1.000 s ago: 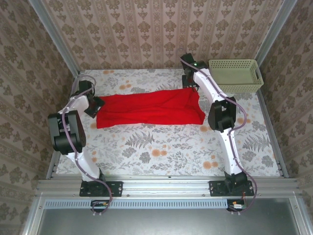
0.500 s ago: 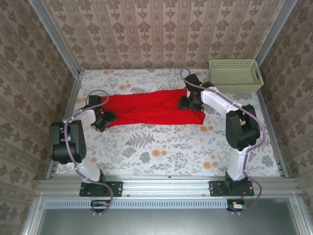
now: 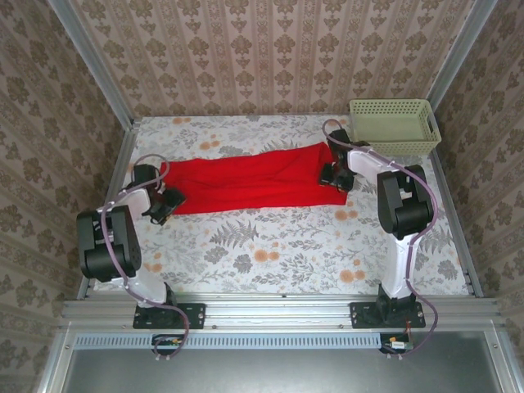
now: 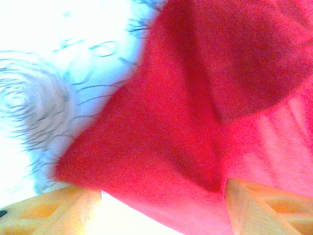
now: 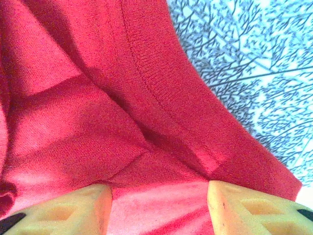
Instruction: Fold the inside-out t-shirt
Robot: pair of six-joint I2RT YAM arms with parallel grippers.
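Top external view, left to right: the left gripper (image 3: 166, 201) sits at the lower left corner of the inside-out t-shirt (image 3: 254, 178). From up here it's too small and dark to say whether it touches the cloth. The left wrist view helps with the jaws. Its two yellow fingers (image 4: 54, 210) sit in the bottom corners of the frame, well apart, with nothing pinched. A red corner of the shirt lies between and beyond them on the flowery table cover (image 3: 270, 246). That view is pretty blown out and blurry, so the pattern at upper left is just smudgy lines, and both fingers get cut off by the bottom edge.

The shirt itself is a long red band across the middle of the top view, a bit higher at its right end. It's bunched along the top edge, so I can't pick out sleeves or collar.

The right gripper (image 3: 336, 175) is at the shirt's right end, and its arm covers some of the cloth there. In the right wrist view its yellow fingers (image 5: 244, 210) are spread apart too. Red cloth with a stitched hem runs diagonally above the gap. I can't tell whether the tips press into it.

A pale green basket (image 3: 393, 127) sits at upper right, apart from the shirt.
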